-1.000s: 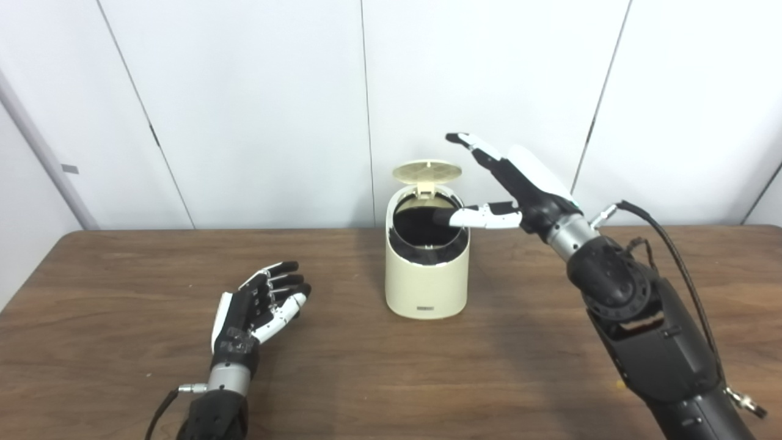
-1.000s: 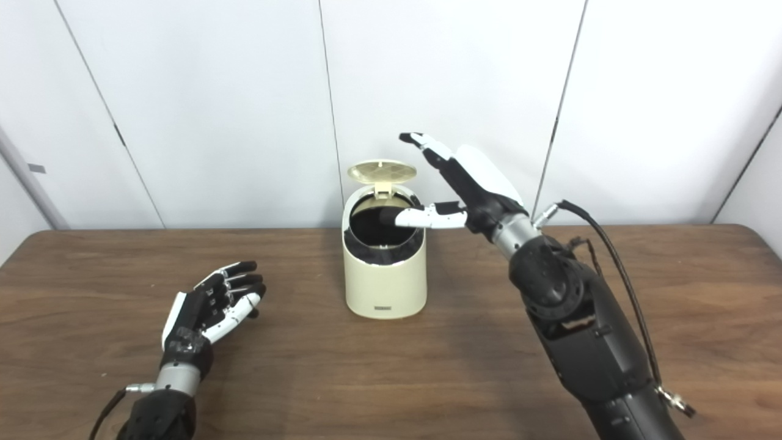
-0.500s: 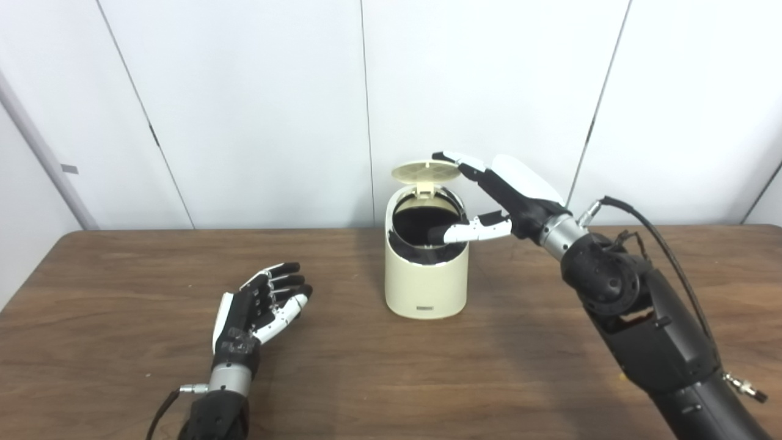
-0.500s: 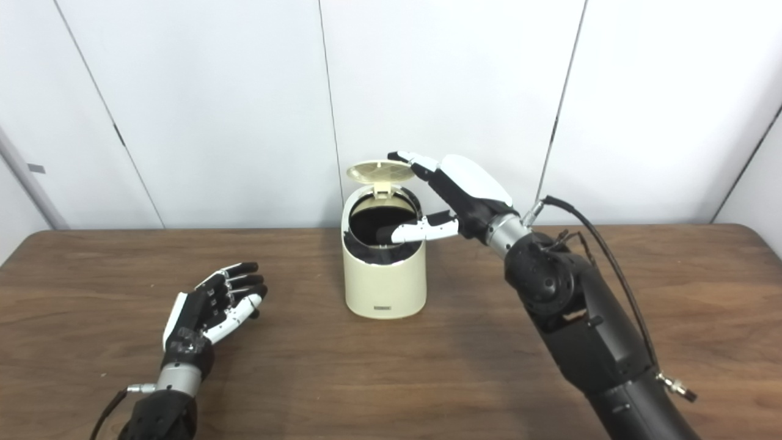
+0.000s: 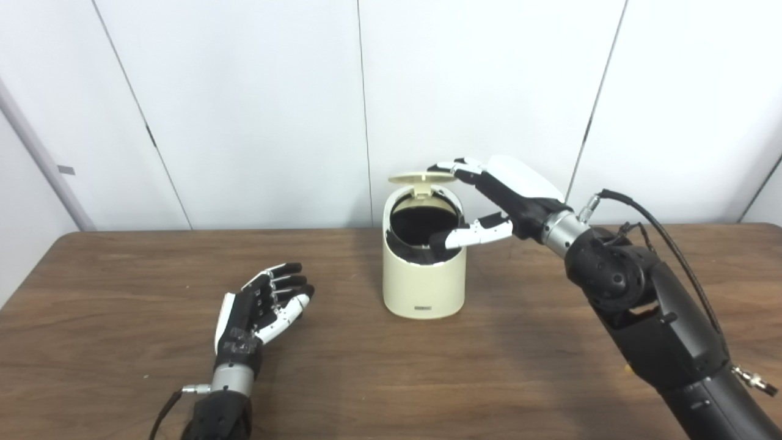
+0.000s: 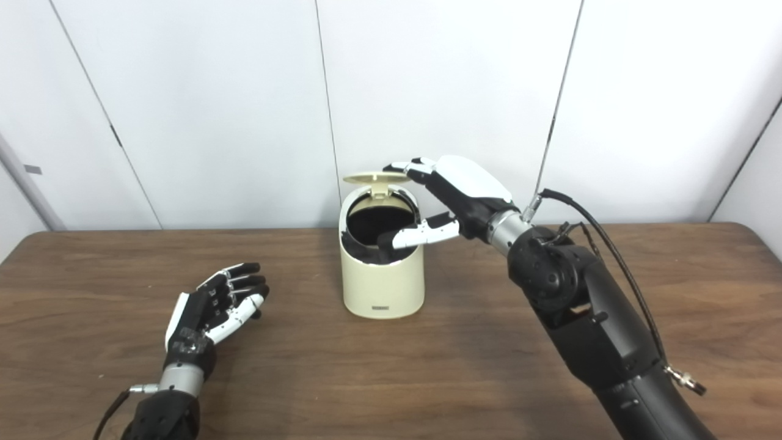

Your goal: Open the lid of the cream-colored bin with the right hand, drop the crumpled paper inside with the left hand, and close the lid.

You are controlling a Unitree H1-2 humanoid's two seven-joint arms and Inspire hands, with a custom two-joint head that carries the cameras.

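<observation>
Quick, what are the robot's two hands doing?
Left hand: open, holding nothing.
Right hand: open, fingers at the bin's lid.

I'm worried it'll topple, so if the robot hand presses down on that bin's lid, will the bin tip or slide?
Probably stays put: the bin looks squat with a flat base on the table. It seems like light plastic, so a sideways shove might slide it. The lid looks thin and hinged, so it should swing down easily under the right robot hand.

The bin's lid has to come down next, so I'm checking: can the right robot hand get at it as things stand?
Probably yes: the right robot hand has fingertips at the raised lid, with nothing between them.
</observation>
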